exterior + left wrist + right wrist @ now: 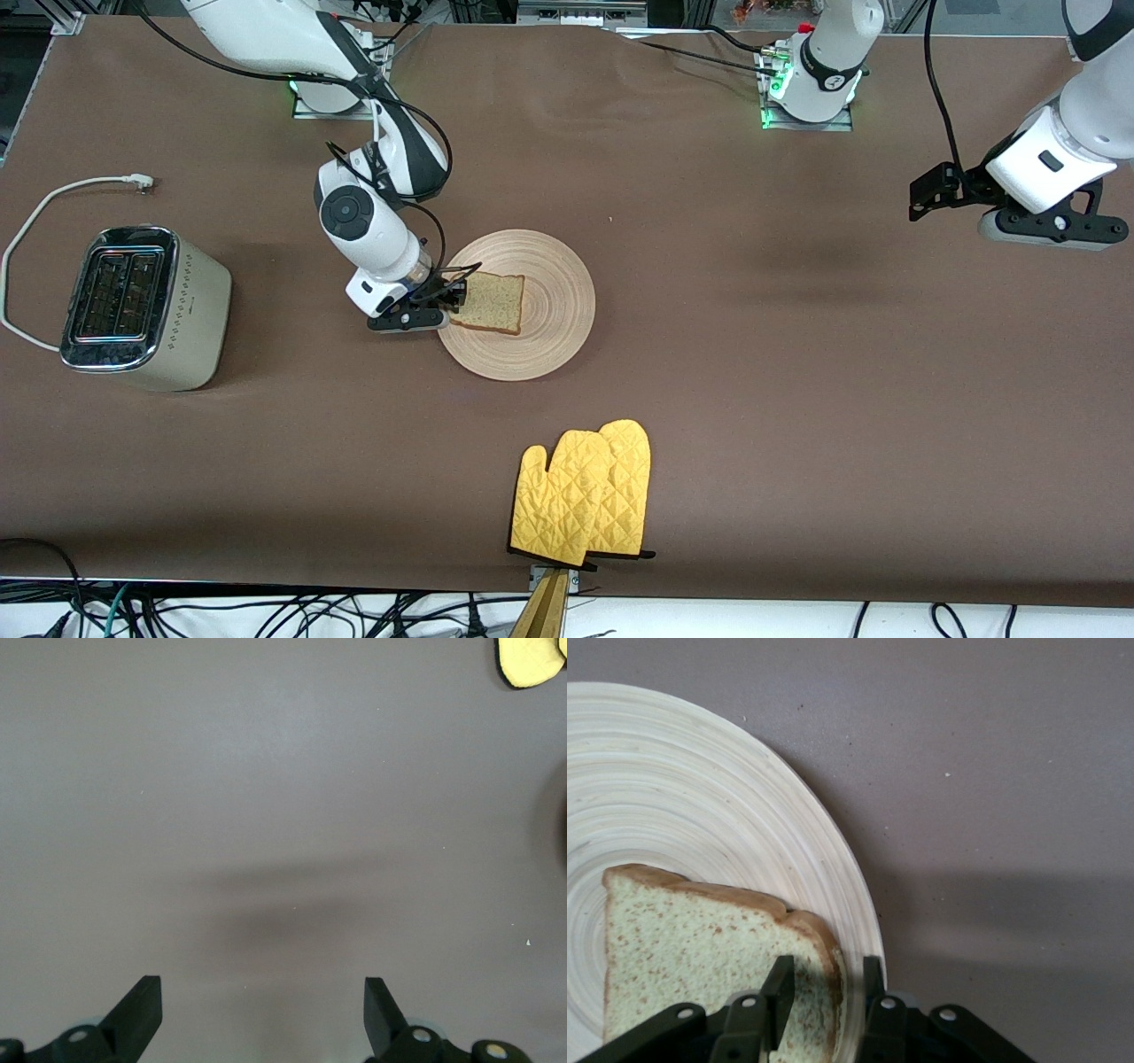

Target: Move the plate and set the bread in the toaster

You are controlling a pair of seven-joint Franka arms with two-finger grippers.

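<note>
Front view: the right gripper (454, 297) straddles the crust edge of the speckled square bread (490, 304), fingers either side but not clearly clamped, on the round grooved wooden plate (549, 292). Chrome-topped toaster (142, 306) stands toward the right arm's end. Left gripper (263, 1010) hangs released over bare bench (266, 771).

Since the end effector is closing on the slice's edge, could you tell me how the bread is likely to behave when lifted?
The bread looks thin and soft, so it will probably sag when lifted by the one crust edge that the right end effector straddles. It is likely very light. A hard pinch may dent or tear its crumb. It lies flat on the plate, so it should not roll.
</note>
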